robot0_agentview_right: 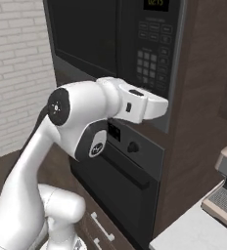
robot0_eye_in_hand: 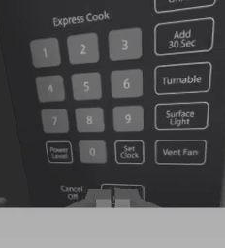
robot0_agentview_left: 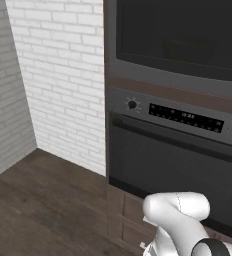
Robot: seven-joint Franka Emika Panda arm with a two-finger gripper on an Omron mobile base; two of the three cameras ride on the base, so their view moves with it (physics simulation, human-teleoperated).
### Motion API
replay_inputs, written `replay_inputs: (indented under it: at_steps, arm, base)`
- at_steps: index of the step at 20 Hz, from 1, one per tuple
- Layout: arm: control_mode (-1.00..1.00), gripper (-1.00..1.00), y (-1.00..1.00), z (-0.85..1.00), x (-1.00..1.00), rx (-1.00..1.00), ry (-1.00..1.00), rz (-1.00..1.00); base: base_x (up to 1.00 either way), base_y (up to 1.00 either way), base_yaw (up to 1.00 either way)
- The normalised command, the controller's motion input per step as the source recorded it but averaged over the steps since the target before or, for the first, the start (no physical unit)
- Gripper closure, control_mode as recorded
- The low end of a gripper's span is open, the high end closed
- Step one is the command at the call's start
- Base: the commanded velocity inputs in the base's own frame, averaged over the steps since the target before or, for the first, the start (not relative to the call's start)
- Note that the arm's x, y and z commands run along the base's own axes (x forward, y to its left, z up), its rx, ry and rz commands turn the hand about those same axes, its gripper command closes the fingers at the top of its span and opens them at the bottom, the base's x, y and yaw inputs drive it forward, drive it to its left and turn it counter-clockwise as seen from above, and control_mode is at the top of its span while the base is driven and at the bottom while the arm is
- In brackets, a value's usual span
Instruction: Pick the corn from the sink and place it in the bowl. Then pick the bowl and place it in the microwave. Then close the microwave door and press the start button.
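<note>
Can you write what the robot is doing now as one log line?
stage: pressing start | gripper: shut, at keypad bottom row | microwave door: closed

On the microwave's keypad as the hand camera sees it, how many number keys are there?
10 on the microwave keypad: 1-2-3 in the top row, 4-5-6 below, 7-8-9 under that, and 0 alone between Power Level and Set Clock. None seems hidden.
</note>
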Motion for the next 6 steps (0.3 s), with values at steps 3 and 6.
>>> replay_inputs:
  at_steps: [3,6]
  arm:
    - [-1.0,1.0,0.13,0.0,-0.9,0.0,-0.21,-0.02]
    - [-1.0,1.0,0.4,0.0,-0.84,0.0,-0.22,-0.05]
  base:
    - [0.0,0.0,0.0]
    - [0.0,0.0,0.0]
